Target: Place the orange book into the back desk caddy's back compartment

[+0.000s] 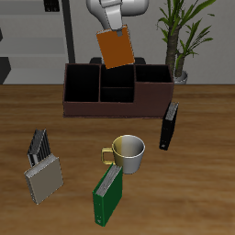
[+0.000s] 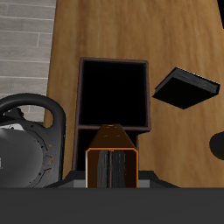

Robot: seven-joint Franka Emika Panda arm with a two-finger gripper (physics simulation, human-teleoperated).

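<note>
Toward the tabletop's (image 1: pixel 27 101) front edge, at one side, stands a small grey book (image 1: pixel 43 174) with a dark slatted rack just behind it. Farther along the front edge a green book (image 1: pixel 108 195) stands upright, and just behind it sits a pale mug (image 1: pixel 129 152) with a yellowish handle, close to the book but whether they touch cannot be told. At the tabletop's back edge sits the back desk caddy (image 1: pixel 92 106), a wide, low reddish-brown box whose dark dividers make several cells. Above its middle, clear of the rim, hangs the orange book (image 1: pixel 117 48), slightly tilted, clamped at its upper end in the tool (image 1: pixel 114 20), whose fingers are closed on the cover. In the wrist view the orange book (image 2: pixel 112 149) is seen end-on, dark grey page edges between orange boards, with an open dark cell of the caddy (image 2: pixel 112 63) lying beyond it. A black book (image 1: pixel 169 127) stands on the tabletop near the caddy's end, tilted a little, apart from the mug. A potted plant (image 1: pixel 180 37) rises behind that end of the caddy.
</note>
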